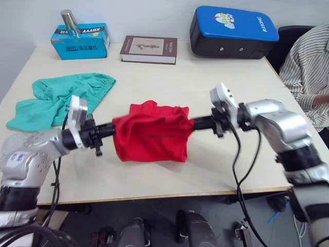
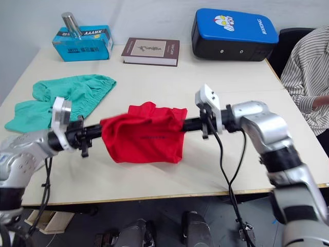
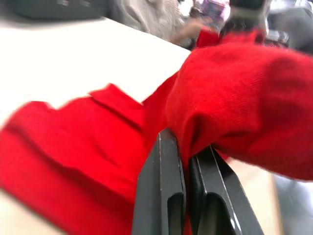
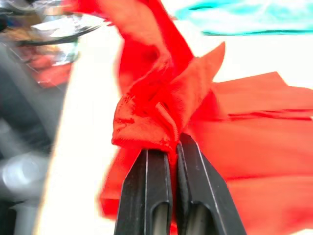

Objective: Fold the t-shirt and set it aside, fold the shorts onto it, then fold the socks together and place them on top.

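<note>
The red t-shirt (image 1: 152, 135) hangs bunched between my two grippers above the middle of the table, its lower part resting on the tabletop. My left gripper (image 1: 114, 129) is shut on the t-shirt's left edge, with cloth pinched between its fingers (image 3: 164, 191). On the t-shirt's right edge my right gripper (image 1: 193, 123) is shut too, gripping a fold of fabric (image 4: 156, 122). The teal shorts (image 1: 61, 98) lie crumpled at the table's left side, behind my left arm. The socks are mostly hidden behind my left arm.
A blue tissue box (image 1: 80, 40) with a metal cylinder (image 1: 68, 21) on it, a dark book (image 1: 149, 49) and a blue padded case (image 1: 234, 31) line the table's far edge. A person in a striped shirt (image 1: 308, 67) sits at the right.
</note>
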Controlling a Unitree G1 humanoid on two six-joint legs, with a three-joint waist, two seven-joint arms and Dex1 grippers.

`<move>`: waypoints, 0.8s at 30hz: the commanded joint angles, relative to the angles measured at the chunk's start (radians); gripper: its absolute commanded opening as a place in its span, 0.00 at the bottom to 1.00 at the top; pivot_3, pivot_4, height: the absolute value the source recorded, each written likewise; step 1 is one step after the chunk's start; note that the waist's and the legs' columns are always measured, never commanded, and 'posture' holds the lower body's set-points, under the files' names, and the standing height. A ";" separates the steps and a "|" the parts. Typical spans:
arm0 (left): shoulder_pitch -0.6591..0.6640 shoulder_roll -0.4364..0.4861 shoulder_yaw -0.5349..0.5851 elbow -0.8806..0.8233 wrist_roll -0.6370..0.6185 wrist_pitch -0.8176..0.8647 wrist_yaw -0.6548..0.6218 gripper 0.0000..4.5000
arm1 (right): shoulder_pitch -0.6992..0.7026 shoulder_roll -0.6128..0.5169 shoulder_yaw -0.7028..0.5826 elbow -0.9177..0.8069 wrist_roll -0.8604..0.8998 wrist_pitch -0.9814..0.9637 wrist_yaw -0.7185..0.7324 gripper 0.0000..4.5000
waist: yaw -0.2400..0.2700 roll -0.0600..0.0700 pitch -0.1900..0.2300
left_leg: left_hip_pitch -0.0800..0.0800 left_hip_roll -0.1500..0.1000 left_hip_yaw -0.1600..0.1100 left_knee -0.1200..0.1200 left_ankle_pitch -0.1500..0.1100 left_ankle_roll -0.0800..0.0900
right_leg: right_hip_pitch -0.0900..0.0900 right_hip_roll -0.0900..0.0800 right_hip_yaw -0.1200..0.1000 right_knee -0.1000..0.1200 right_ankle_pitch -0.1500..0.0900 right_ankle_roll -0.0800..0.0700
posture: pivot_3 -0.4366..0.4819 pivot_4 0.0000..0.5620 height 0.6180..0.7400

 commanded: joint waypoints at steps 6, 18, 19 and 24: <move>-0.311 -0.129 -0.083 0.514 0.266 -0.119 -0.034 0.00 | -0.262 0.196 -0.044 0.660 -0.260 -0.312 -0.201 0.00 | -0.006 0.000 0.000 | -0.010 -0.001 0.010 0.002 0.001 0.001 | -0.012 0.002 -0.001 0.007 0.000 0.003 | 0.48 0.27 1.00; -0.520 -0.246 -0.039 0.969 0.448 -0.380 0.001 0.00 | -0.291 0.237 -0.110 0.786 -0.365 -0.422 -0.269 0.00 | -0.032 0.000 0.000 | -0.011 0.000 0.009 0.010 0.001 0.001 | -0.012 0.001 -0.001 0.015 0.000 0.004 | 0.48 0.27 1.00; -0.531 -0.248 -0.030 0.989 0.453 -0.385 0.010 0.00 | -0.297 0.237 -0.123 0.789 -0.363 -0.420 -0.275 0.00 | -0.034 0.000 0.000 | -0.010 0.000 0.009 0.010 0.001 0.001 | -0.012 0.001 0.000 0.016 0.000 0.004 | 0.48 0.27 1.00; -0.560 -0.245 -0.005 1.063 0.490 -0.432 0.057 0.00 | -0.310 0.260 -0.136 0.829 -0.394 -0.442 -0.313 0.00 | -0.049 0.000 0.000 | -0.010 0.001 0.007 0.010 0.001 0.001 | -0.012 0.001 0.007 0.017 0.000 0.004 | 0.48 0.27 1.00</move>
